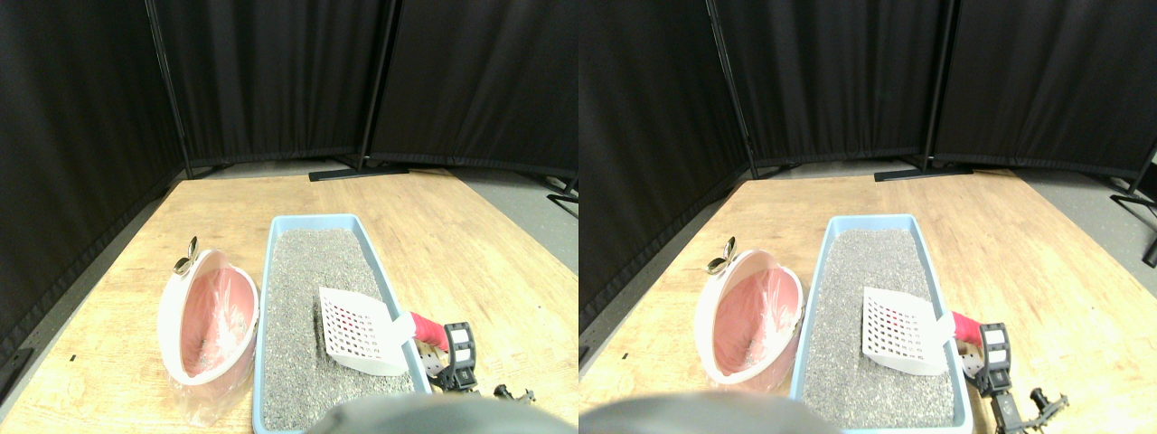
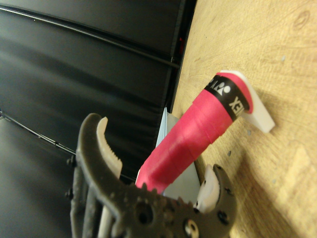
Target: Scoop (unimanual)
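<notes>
While the white slotted scoop point(image 1: 360, 330) lies tilted over the right part of the grey litter, we see its red wrapped handle point(image 1: 428, 331) stick out over the right wall of the light blue litter tray point(image 1: 389, 287). The tray stands on the wooden surface point(image 1: 226, 203), filled with litter point(image 1: 307, 298) almost to its rim. The head of the scoop rests with its lower edge near the right wall, and there is a small dark hollow in the litter just beside its left edge.

In the wrist view the right hand point(image 2: 158, 171) has its two jaws spread apart, one on each side of the red handle point(image 2: 190, 136), and we see a clear gap between the toothed jaw and the handle. So the hand is released and does not clench the handle, though the handle passes between the jaws. A black band with white letters goes around the handle near its white end.

Just beside the left wall of the tray stands a pink and white bin point(image 1: 210, 325), tilted, with a clear plastic bag inside it. A small metal clip point(image 1: 187, 259) sits on its far rim. Black curtain panels point(image 1: 271, 81) close the scene behind.
</notes>
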{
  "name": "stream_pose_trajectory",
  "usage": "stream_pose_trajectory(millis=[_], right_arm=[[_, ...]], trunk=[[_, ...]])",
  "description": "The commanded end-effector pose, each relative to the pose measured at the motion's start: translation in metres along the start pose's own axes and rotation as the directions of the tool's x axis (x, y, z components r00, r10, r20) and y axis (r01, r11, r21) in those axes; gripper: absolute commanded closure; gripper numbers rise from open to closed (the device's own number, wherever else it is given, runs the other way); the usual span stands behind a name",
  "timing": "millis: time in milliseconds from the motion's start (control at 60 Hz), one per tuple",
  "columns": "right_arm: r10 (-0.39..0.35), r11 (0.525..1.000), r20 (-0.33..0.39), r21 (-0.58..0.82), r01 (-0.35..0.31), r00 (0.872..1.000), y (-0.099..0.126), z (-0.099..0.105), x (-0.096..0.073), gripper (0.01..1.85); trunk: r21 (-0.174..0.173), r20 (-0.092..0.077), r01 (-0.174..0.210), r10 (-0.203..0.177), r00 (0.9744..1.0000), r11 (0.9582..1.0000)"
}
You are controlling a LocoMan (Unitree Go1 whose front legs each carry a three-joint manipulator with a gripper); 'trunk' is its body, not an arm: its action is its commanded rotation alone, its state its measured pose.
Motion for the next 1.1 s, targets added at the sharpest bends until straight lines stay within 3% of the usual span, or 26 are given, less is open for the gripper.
stream_pose_trajectory(millis=[17,533,950,1017,1100], right_arm=[[-0.012,1.0,0.015,0.009,0.012,1.0,0.0,-0.002,0.005,0.85],[0.003,1.0,-0.027,-0.003,-0.003,1.0,0.001,-0.001,0.036,0.86],[0.005,1.0,-0.02,0.001,-0.005,1.0,0.003,0.0,0.04,0.87],[0.007,1.0,-0.003,0.007,-0.007,1.0,0.003,-0.001,0.04,1.0],[-0.003,1.0,-0.002,0.012,0.003,1.0,0.003,0.0,0.04,1.57]], trunk=[[-0.011,-0.01,-0.007,0.007,0.9999,0.9999],[0.004,-0.001,0.006,-0.006,1.0,1.0],[0.008,0.011,0.015,-0.015,0.9998,0.9999],[0.008,0.011,0.015,-0.015,0.9998,0.9999],[0.008,0.011,0.015,-0.015,0.9998,0.9999]])
